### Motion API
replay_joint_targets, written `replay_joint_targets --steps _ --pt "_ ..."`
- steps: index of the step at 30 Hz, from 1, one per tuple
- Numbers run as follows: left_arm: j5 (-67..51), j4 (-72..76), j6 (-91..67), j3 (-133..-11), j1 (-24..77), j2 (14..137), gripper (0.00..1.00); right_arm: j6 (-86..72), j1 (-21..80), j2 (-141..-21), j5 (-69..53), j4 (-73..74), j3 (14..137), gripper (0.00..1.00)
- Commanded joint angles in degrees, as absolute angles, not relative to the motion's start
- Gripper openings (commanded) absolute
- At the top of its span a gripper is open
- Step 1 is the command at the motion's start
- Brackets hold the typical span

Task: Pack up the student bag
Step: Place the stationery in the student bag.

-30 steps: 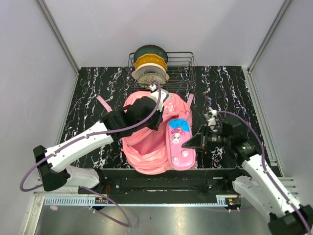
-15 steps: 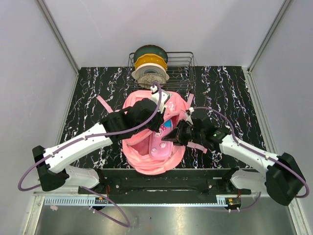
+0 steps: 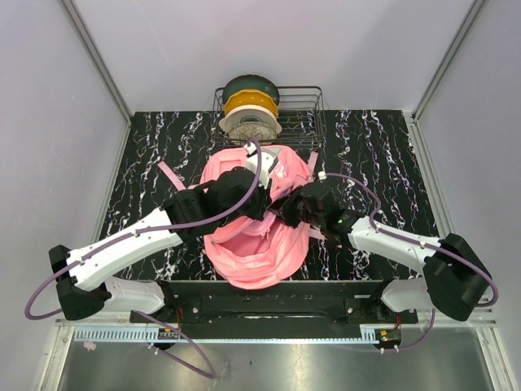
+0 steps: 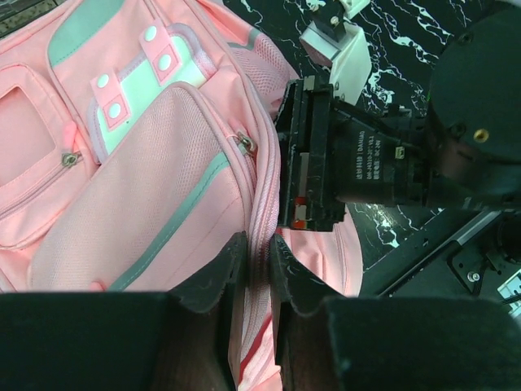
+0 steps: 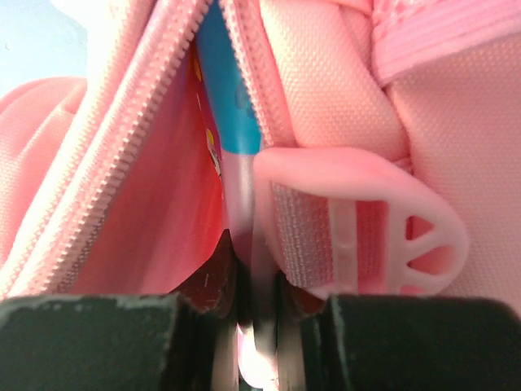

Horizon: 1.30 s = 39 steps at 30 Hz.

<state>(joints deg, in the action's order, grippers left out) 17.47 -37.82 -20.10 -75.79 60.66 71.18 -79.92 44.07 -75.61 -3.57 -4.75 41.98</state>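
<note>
The pink student bag lies in the middle of the table with its main opening gaping toward me. My left gripper is shut on the bag's zip edge and holds it up; the front pockets show beside it. My right gripper is at the opening, shut on the small pink pencil case. The case's blue end sits between the two zip rows, inside the bag. A pink strap buckle lies against the right fingers. The case is mostly hidden in the top view.
A wire basket at the back holds stacked dishes, just behind the bag. A pink strap trails left on the black marbled table. Both arms crowd together over the bag.
My right arm has swung left and carried the pencil case from over the bag into its opening, where it is now mostly out of sight from above. The left gripper has kept its hold.
</note>
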Motion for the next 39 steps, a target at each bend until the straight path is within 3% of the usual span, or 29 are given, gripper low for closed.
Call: replay_joint_targets --steps 1,5,7,8,10,11,12,15,16,17,19,21,25,28,34,39 --pt "17.4 -30.8 -22.3 -77.5 61.8 67.1 0.0 -82.6 45.3 -77.9 12.6 -17.5 44.6 0.1" --pt "17.1 -30.7 -22.6 -77.3 61.9 67.4 0.0 -81.7 45.4 -82.3 10.2 -20.1 47.5 0.15" --pt "17.6 -30.7 -22.7 -77.3 61.9 67.2 0.0 -79.1 46.1 -82.3 9.2 -19.9 47.4 0.28" --pt "17.8 -30.6 -22.8 -77.1 61.9 67.1 0.0 -77.3 46.2 -81.5 9.4 -20.1 46.5 0.46" --pt "18.6 -30.4 -22.9 -76.5 61.9 66.7 0.0 -77.4 46.2 -77.8 10.5 -19.9 42.7 0.56" --pt "19.0 -30.4 -22.9 -76.3 61.9 66.7 0.0 -75.0 46.2 -76.1 11.2 -19.5 41.6 0.69" --pt "19.4 -30.4 -22.9 -76.2 61.9 66.5 0.0 -74.0 46.2 -72.7 11.1 -18.3 41.1 0.7" --pt "20.0 -30.4 -23.2 -75.6 61.9 66.2 0.02 -70.6 46.2 -65.2 11.1 -9.2 39.7 0.71" --pt "20.3 -30.5 -23.3 -75.2 61.9 66.0 0.08 -70.6 46.2 -63.2 12.1 -4.5 38.7 0.71" --pt "20.8 -30.4 -23.6 -75.1 61.9 65.9 0.27 -70.1 46.2 -61.2 12.2 -3.0 38.0 0.72" --pt "21.2 -30.4 -23.6 -74.6 61.8 65.7 0.44 -70.0 46.2 -55.7 12.4 1.6 36.0 0.71" --pt "21.8 -30.5 -24.2 -74.1 61.8 65.2 0.71 -70.4 46.2 -51.0 12.5 6.3 34.8 0.71" --pt "23.4 -32.3 -25.1 -73.5 61.8 63.6 0.89 -71.6 46.2 -44.1 13.2 10.9 32.3 0.7" --pt "26.8 -35.3 -26.4 -72.0 61.7 61.4 0.98 -71.2 46.2 -40.9 13.5 15.3 32.9 0.69" --pt "27.3 -39.7 -32.1 -62.5 55.6 54.1 0.99 -70.2 46.3 -37.5 6.9 17.1 31.5 0.69" --pt "22.7 -40.0 -36.7 -52.1 49.5 49.6 0.99 -67.2 46.3 -45.9 -1.3 13.5 32.3 0.69"
